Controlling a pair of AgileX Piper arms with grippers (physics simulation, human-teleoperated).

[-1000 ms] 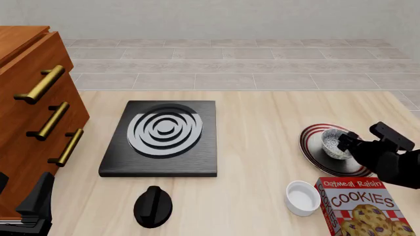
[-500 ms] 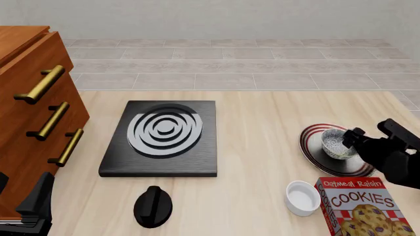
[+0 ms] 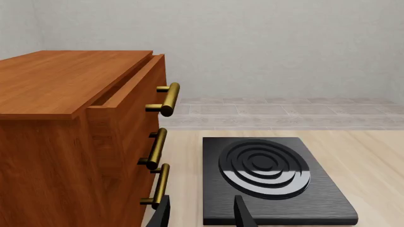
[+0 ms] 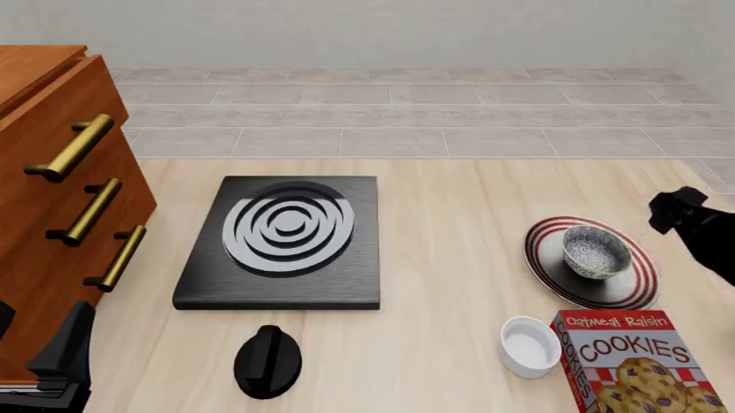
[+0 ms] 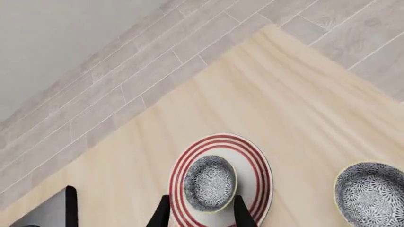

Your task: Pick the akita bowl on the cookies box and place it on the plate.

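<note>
The speckled akita bowl (image 4: 595, 251) (image 5: 210, 183) sits upright on the red-ringed plate (image 4: 542, 249) (image 5: 221, 139) at the table's right side. My right gripper (image 5: 200, 216) hangs open above the plate with nothing between its fingers. In the front view only its dark end (image 4: 680, 212) shows at the right edge, apart from the bowl. The cookies box (image 4: 638, 361) lies at the front right with nothing on its visible top. My left gripper (image 3: 200, 215) is open and empty near the cabinet at the front left.
A plain white small bowl (image 4: 531, 346) stands left of the box. A black stove plate (image 4: 287, 241) (image 3: 271, 175) and a black knob (image 4: 268, 360) occupy the middle. A wooden cabinet (image 4: 58, 189) with brass handles stands at the left. Another speckled bowl (image 5: 372, 194) shows in the right wrist view.
My right gripper has let go of the akita bowl and drawn back up and to the right. The bowl stays on the plate. The left arm has not moved.
</note>
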